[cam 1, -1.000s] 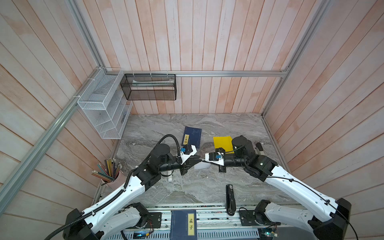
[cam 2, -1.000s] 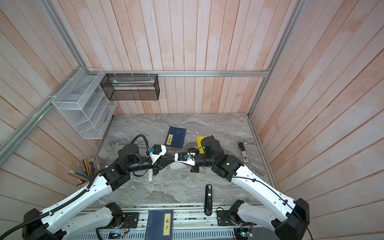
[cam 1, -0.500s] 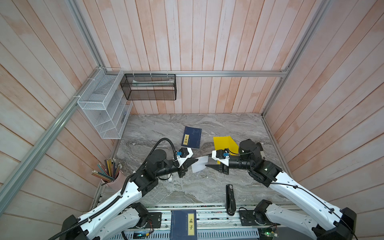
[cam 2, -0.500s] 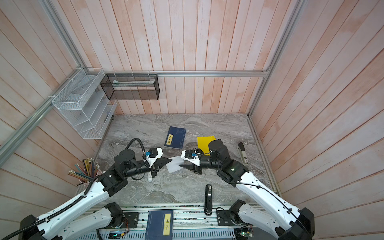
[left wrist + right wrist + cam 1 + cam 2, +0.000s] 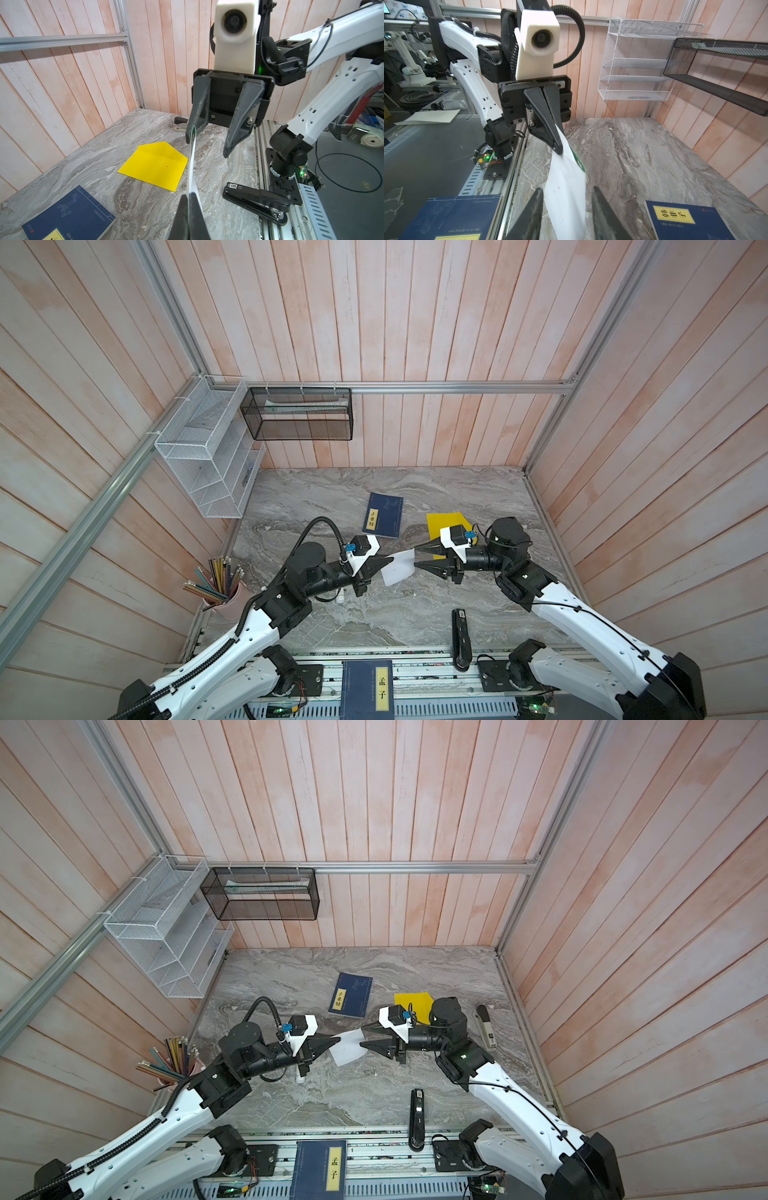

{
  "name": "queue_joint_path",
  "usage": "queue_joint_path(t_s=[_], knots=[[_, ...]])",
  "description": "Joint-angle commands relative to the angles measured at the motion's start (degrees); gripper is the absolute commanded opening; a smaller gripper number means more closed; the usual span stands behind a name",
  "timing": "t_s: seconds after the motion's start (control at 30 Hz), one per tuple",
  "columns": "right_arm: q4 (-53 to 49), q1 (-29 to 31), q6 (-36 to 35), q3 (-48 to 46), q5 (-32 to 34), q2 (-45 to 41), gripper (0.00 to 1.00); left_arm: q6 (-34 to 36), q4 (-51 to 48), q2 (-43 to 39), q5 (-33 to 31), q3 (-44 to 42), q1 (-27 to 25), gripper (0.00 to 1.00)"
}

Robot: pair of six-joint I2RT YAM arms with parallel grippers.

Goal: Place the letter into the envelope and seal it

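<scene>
The letter (image 5: pixel 399 570), a white sheet with a green edge, hangs above the marble table (image 5: pixel 332 497). My left gripper (image 5: pixel 390 561) is shut on one end of it; the wrist view shows the paper pinched edge-on between the closed tips (image 5: pixel 190 195). My right gripper (image 5: pixel 417 558) faces it, open, and the letter's (image 5: pixel 566 187) other end lies loose between its spread fingers (image 5: pixel 537 199). The yellow envelope (image 5: pixel 440 522) lies flat behind the right gripper, with its flap open (image 5: pixel 155 164).
A dark blue book (image 5: pixel 384 515) lies left of the envelope. A black stapler (image 5: pixel 460 639) sits near the front edge, and another stapler (image 5: pixel 486 1025) lies by the right wall. There is a pencil cup (image 5: pixel 216 585) at front left, with wire racks (image 5: pixel 208 456) on the left wall.
My right gripper has opened off the letter and its arm has drawn back to the right. The left gripper still holds the sheet, which now shows more between the two.
</scene>
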Motion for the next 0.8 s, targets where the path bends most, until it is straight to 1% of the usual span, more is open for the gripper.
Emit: queue_joint_path(t_s=[0.0, 0.13, 0.2, 0.27, 0.37, 0.4, 0.5, 0.6, 0.63, 0.7, 0.73, 0.77], knots=[[5.79, -0.39, 3.93, 0.36, -4.53, 1.36, 0.37, -0.58, 1.9, 0.61, 1.54, -0.22, 0.3, 0.0], [7.74, -0.99, 5.46, 0.12, -5.92, 2.46, 0.32, -0.65, 2.5, 1.1, 1.88, -0.23, 0.21, 0.0], [8.23, -1.29, 6.0, -0.05, -6.5, 2.71, 0.27, -0.67, 2.78, 1.24, 1.91, -0.18, 0.18, 0.0], [9.02, -1.51, 6.68, -0.38, -6.88, 2.74, 0.19, -0.68, 3.18, 1.28, 1.97, -0.32, 0.18, 0.0], [9.58, -1.89, 7.2, -0.82, -7.46, 2.56, 0.13, -0.83, 4.07, 1.33, 1.71, -0.64, 0.19, 0.0], [9.47, -1.93, 7.3, -0.93, -7.45, 2.57, 0.12, -0.87, 4.46, 1.26, 1.73, -0.8, 0.22, 0.0], [9.59, -2.07, 7.55, -1.35, -7.35, 2.57, 0.19, -1.05, 5.46, 1.37, 1.92, -1.1, 0.18, 0.0], [9.67, -2.15, 7.72, -1.64, -7.23, 2.73, 0.18, -1.27, 6.25, 1.46, 2.32, -1.37, 0.17, 0.0], [9.7, -2.15, 7.81, -1.64, -7.08, 2.89, 0.15, -1.51, 6.49, 1.52, 2.49, -1.51, 0.18, 0.0], [10.03, -2.3, 8.12, -1.54, -6.99, 3.09, 0.03, -1.61, 7.06, 1.56, 2.8, -1.61, 0.17, 0.0], [10.38, -2.44, 8.44, -1.63, -6.84, 3.17, 0.0, -1.78, 7.05, 1.58, 2.85, -1.66, 0.17, 0.0], [10.85, -2.49, 8.73, -1.64, -6.75, 3.22, 0.0, -1.67, 7.05, 1.71, 2.82, -1.72, 0.17, 0.0]])
